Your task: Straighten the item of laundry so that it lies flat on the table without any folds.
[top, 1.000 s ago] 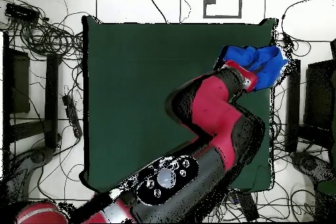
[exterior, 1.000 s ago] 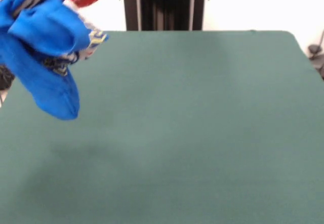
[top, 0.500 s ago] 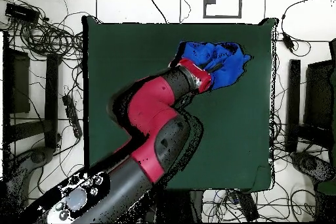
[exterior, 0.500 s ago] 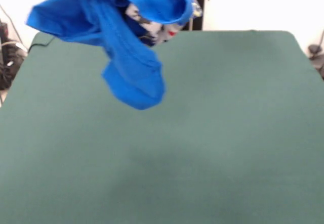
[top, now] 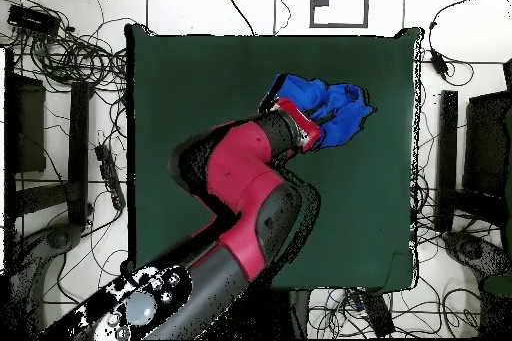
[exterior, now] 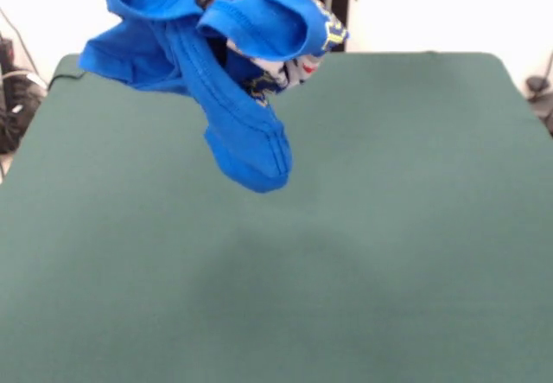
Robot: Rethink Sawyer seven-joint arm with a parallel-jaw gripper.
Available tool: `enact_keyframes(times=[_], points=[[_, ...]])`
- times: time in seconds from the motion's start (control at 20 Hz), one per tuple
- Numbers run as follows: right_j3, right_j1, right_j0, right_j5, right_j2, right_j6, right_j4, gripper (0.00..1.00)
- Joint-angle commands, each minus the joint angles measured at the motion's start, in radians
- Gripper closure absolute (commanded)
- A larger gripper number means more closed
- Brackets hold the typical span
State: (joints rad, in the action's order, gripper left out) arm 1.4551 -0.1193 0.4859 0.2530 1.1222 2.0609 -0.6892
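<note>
T-shirt (exterior: pixel 226 54) hangs bunched in the air, clear of the tabletop (exterior: pixel 363 253). In the front view it sits at the upper left of centre, one blue lobe drooping lowest, a bit of white print showing on the right of the bundle. Hand (top: pixel 312 117) is buried in the cloth at the arm's tip; it carries the shirt, its fingers clenched.

Edges and room: in the overhead view the bundle hovers over the tabletop's upper right quarter, inside both the top edge and the right edge. Green cloth lies open at the upper left and along the lower right; the red arm (top: pixel 250 182) crosses the lower middle. In the front view the near half and the right side are bare.

Against half a second ago: shirt has dropped slightly and shifted a little right in the front view; overhead, the bundle looks tighter and has drawn a little further from the top edge.
</note>
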Motion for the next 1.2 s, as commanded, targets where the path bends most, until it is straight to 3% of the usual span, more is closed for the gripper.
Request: enact_keyframes(times=[0.05, 0.2, 0.25, 0.4, 0.6, 0.9, 1.0, 1.1, 1.2], points=[[0.128, -0.103, -0.089, 0.02, -0.393, 0.238, -0.077, 1.0], [0.166, -0.18, -0.164, 0.026, -0.532, 0.181, -0.083, 1.0], [0.204, -0.232, -0.222, 0.034, -0.636, 0.138, -0.107, 1.0], [0.268, -0.299, -0.326, 0.025, -0.797, 0.074, -0.126, 1.0], [0.252, -0.29, -0.329, -0.012, -0.787, 0.113, -0.042, 1.0], [0.252, -0.293, -0.343, -0.029, -0.812, 0.145, -0.013, 1.0], [0.272, -0.305, -0.359, -0.072, -0.846, 0.146, -0.008, 1.0], [0.299, -0.316, -0.384, -0.191, -0.891, 0.164, 0.022, 1.0], [0.293, -0.296, -0.357, -0.295, -0.858, 0.208, 0.058, 1.0]])
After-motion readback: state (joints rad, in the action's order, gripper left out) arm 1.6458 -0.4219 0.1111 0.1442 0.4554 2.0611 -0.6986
